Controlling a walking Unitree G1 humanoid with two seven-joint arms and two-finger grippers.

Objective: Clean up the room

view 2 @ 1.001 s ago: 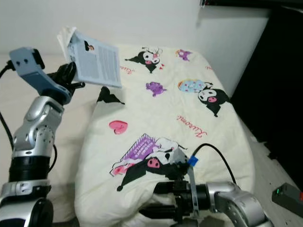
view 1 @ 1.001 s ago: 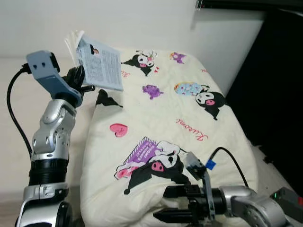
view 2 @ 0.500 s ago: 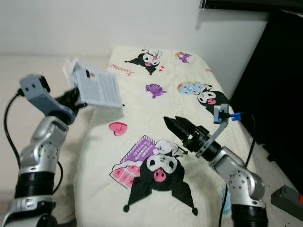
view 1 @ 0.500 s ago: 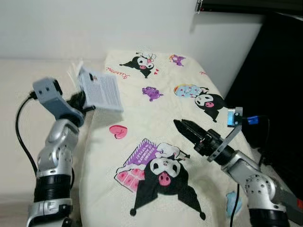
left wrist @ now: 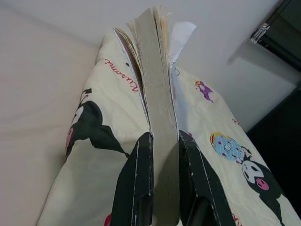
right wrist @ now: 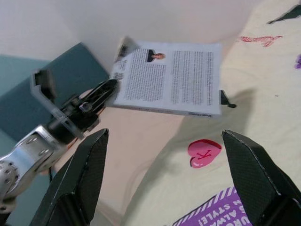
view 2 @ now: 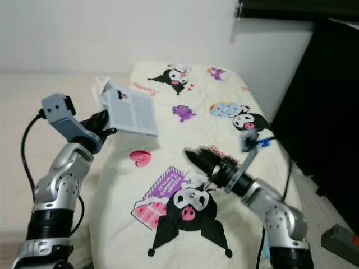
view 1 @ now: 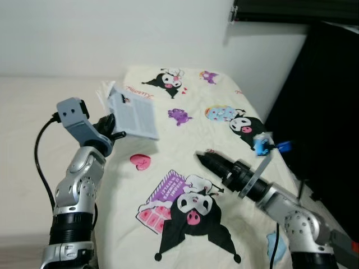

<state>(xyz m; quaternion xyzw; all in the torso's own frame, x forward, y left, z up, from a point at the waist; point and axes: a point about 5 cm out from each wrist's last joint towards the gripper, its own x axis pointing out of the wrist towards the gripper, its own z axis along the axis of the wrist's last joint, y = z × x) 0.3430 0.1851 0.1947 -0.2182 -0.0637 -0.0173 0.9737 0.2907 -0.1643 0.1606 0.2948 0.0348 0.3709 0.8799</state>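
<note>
2 arms are up: the left gripper (view 1: 112, 126) pinches the book (view 1: 134, 114) at upper left, lower than before; the right gripper (view 1: 203, 159), fingers spread, has risen over the bed (view 1: 190, 84).

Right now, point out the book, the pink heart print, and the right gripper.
book (view 1: 136, 115), left eye view, back cover text.
pink heart print (view 1: 140, 161), left eye view, its middle.
right gripper (view 1: 199, 157), left eye view, between fingertips.
</note>
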